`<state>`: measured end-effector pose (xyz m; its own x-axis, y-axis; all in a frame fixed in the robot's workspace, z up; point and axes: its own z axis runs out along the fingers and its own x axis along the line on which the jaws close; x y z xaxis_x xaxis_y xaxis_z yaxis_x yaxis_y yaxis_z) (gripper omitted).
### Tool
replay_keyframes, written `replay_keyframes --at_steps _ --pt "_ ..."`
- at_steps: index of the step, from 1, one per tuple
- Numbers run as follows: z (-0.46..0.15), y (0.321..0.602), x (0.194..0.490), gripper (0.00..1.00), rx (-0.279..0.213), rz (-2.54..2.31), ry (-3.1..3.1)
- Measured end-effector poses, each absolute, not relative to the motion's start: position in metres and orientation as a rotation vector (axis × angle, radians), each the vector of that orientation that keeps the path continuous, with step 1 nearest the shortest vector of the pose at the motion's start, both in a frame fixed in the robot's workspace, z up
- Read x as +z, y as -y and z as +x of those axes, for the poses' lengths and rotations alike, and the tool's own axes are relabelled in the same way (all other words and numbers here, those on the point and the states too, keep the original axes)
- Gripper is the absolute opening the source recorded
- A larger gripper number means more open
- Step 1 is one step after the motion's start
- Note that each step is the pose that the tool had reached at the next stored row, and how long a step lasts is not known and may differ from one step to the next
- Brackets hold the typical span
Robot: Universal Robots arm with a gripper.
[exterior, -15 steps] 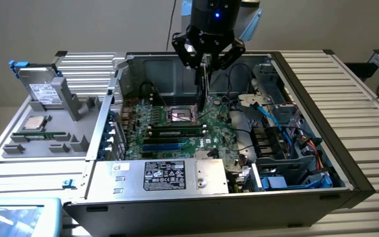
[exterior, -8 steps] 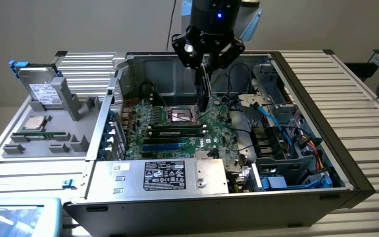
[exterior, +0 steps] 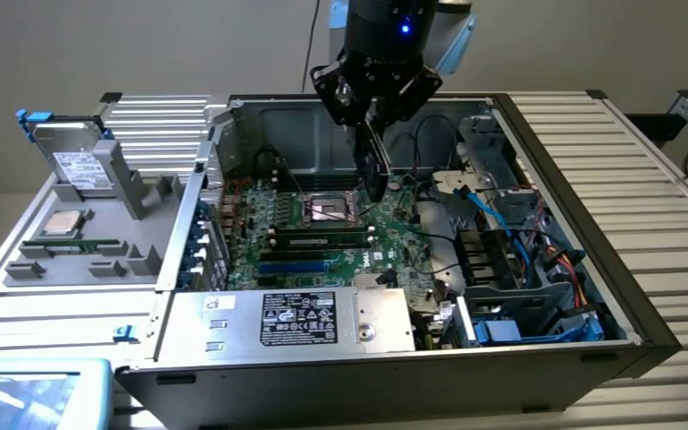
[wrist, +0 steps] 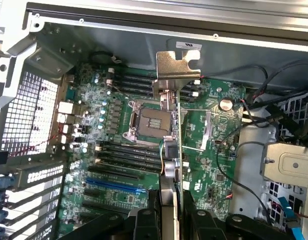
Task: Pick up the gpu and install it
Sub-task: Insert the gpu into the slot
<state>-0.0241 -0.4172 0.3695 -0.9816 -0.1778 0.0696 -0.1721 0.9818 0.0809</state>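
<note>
We see one black end effector (exterior: 374,121) pinching the single gpu (wrist: 178,70), a thin flat card with a shiny bent metal bracket. It hangs edge-on over the green motherboard (exterior: 320,260) inside one open steel case (exterior: 284,134).

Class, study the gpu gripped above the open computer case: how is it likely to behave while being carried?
The gpu is probably stiff: it hangs straight from the tool above the motherboard. It seems fragile, a thin board with a bent metal bracket. Gripped at one edge, it might pivot or slip if bumped.
</note>
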Motion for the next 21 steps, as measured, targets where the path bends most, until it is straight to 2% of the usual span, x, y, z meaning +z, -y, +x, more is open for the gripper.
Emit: replay_keyframes --at_steps 10,21 --pt "-0.0241 0.4171 0.3695 0.29 -0.129 0.542 3.01" --pt "-0.0241 0.4171 0.3695 0.29 -0.118 0.839 2.935"
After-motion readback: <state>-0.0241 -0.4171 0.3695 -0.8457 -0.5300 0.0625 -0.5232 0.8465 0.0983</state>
